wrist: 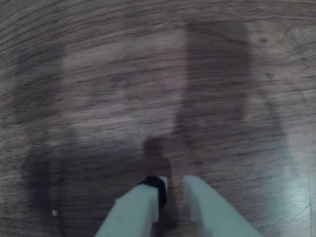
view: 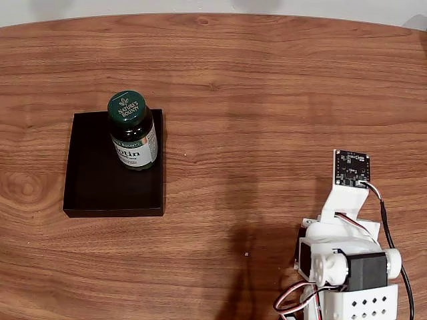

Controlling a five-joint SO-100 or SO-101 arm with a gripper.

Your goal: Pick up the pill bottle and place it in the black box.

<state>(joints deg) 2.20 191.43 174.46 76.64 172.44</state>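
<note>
Looks like the job is basically done here: the pill bottle (view: 133, 131) is standing upright inside the black box (view: 100, 187), tucked in its far right corner in the fixed view. The arm sits folded well off to the box's right and nearer the camera. Judging from that, the only step left is parking cleanly, so the arm should stay away from the box and not swing back over it.

Biggest to smallest:

- **Table** (view: 267, 87): wood-grain, smooth, slightly glossy.
- **Box**: matte black, shallow, low thin walls.
- **Bottle**: dark amber body, white-and-yellow label, ribbed dark green cap.
- **Gripper** (wrist: 173, 190): pale plastic fingers nearly pressed together, holding nothing, over bare wood in the wrist view.
</note>
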